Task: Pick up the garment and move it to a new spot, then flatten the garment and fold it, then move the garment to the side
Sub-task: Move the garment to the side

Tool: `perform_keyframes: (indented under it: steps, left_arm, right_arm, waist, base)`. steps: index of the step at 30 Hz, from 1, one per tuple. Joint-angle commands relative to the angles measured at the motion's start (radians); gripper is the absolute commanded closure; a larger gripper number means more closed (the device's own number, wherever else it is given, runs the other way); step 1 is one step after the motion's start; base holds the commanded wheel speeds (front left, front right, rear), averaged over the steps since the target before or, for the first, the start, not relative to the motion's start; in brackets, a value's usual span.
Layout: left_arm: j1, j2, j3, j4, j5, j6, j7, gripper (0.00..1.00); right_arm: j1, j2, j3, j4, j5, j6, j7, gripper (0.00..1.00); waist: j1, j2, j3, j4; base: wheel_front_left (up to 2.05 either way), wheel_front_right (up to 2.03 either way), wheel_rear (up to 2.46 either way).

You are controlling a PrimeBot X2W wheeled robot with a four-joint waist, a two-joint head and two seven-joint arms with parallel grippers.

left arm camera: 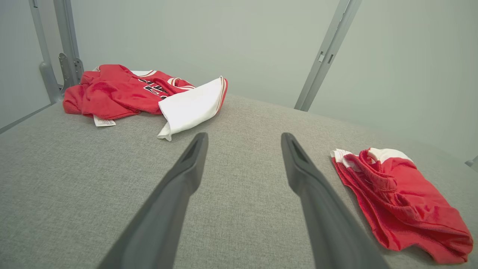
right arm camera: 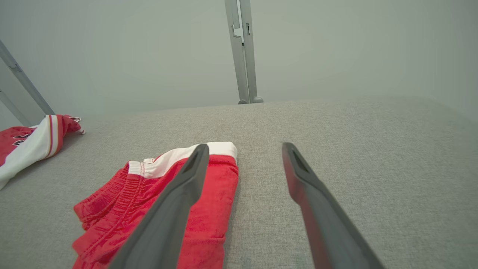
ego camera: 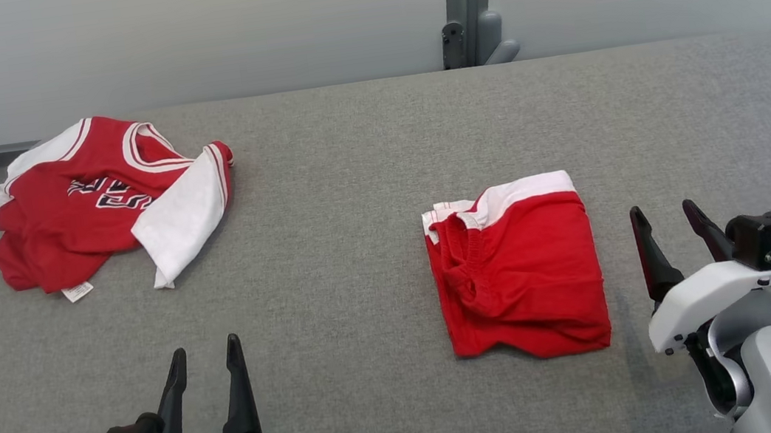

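Here, one folded shorts (ego camera: 520,273), one crumpled jersey (ego camera: 78,205), one table (ego camera: 355,213); left tool (ego camera: 206,344), right tool (ego camera: 661,208) agape, empty.

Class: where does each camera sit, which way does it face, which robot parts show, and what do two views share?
Head view: on head, facing forward and down at grey table; left jaws, right jaws below.
Left wrist view: left wrist, along open left jaws toward crumpled jersey.
Right wrist view: right wrist, along open right jaws past folded shorts.
Shared: shorts in both wrist views.
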Motion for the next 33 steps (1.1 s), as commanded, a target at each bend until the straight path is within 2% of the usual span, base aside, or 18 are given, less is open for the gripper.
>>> perform_keyframes:
  steps: [1, 6, 14, 20, 27, 28, 29, 30, 31, 33]
  left_arm:
    - [-0.005, 0.000, 0.000, -0.001, 0.006, -0.003, -0.002, 0.00]
    - [-0.021, -0.004, -0.002, 0.003, 0.009, -0.007, -0.002, 0.00]
    - [-0.042, -0.011, 0.004, -0.002, 0.019, -0.012, -0.001, 0.00]
    - [-0.054, -0.017, 0.012, -0.004, 0.028, -0.015, -0.001, 0.00]
    - [-0.061, -0.022, 0.023, -0.005, 0.036, -0.020, -0.001, 0.00]
    - [-0.063, -0.023, 0.025, -0.006, 0.038, -0.022, -0.001, 0.00]
    - [-0.065, -0.023, 0.026, -0.007, 0.040, -0.023, -0.001, 0.00]
    - [-0.068, -0.024, 0.027, -0.009, 0.042, -0.022, -0.001, 0.00]
    - [-0.071, -0.025, 0.028, -0.010, 0.041, -0.024, -0.001, 0.00]
    - [-0.075, -0.025, 0.028, -0.014, 0.044, -0.026, -0.001, 0.00]
  right_arm:
    - [-0.035, -0.013, -0.004, 0.048, 0.016, 0.000, 0.032, 0.00]
    - [-0.088, -0.045, 0.014, 0.151, 0.077, 0.000, 0.117, 0.00]
    - [-0.177, -0.120, 0.117, 0.291, 0.241, 0.000, 0.264, 0.00]
    - [-0.211, -0.154, 0.163, 0.349, 0.333, 0.000, 0.296, 0.00]
    - [-0.242, -0.161, 0.222, 0.401, 0.438, 0.000, 0.336, 0.00]
    - [-0.251, -0.166, 0.233, 0.406, 0.445, 0.000, 0.332, 0.13]
    - [-0.257, -0.169, 0.245, 0.411, 0.451, 0.000, 0.326, 0.51]
    - [-0.265, -0.171, 0.258, 0.414, 0.459, 0.000, 0.324, 0.65]
    - [-0.274, -0.174, 0.270, 0.416, 0.466, 0.000, 0.317, 0.97]
    - [-0.291, -0.184, 0.295, 0.418, 0.478, 0.000, 0.304, 1.00]
  waist:
    - [0.0000, 0.0099, 0.019, 0.028]
    - [0.0000, 0.0099, 0.040, 0.061]
    - [0.0000, 0.0099, 0.087, 0.107]
    - [0.0000, 0.0099, 0.108, 0.126]
    - [0.0000, 0.0099, 0.126, 0.132]
    - [0.0000, 0.0099, 0.130, 0.131]
    - [0.0000, 0.0099, 0.133, 0.130]
    - [0.0000, 0.0099, 0.136, 0.129]
    - [0.0000, 0.0099, 0.140, 0.128]
    - [0.0000, 0.0099, 0.147, 0.123]
  base:
    - [0.00, 0.00, 0.00]
    - [0.00, 0.00, 0.00]
    - [0.00, 0.00, 0.00]
    - [0.00, 0.00, 0.00]
    - [0.00, 0.00, 0.00]
    - [0.00, 0.00, 0.00]
    - [0.00, 0.00, 0.00]
    - [0.00, 0.00, 0.00]
    - [0.00, 0.00, 0.00]
    - [0.00, 0.00, 0.00]
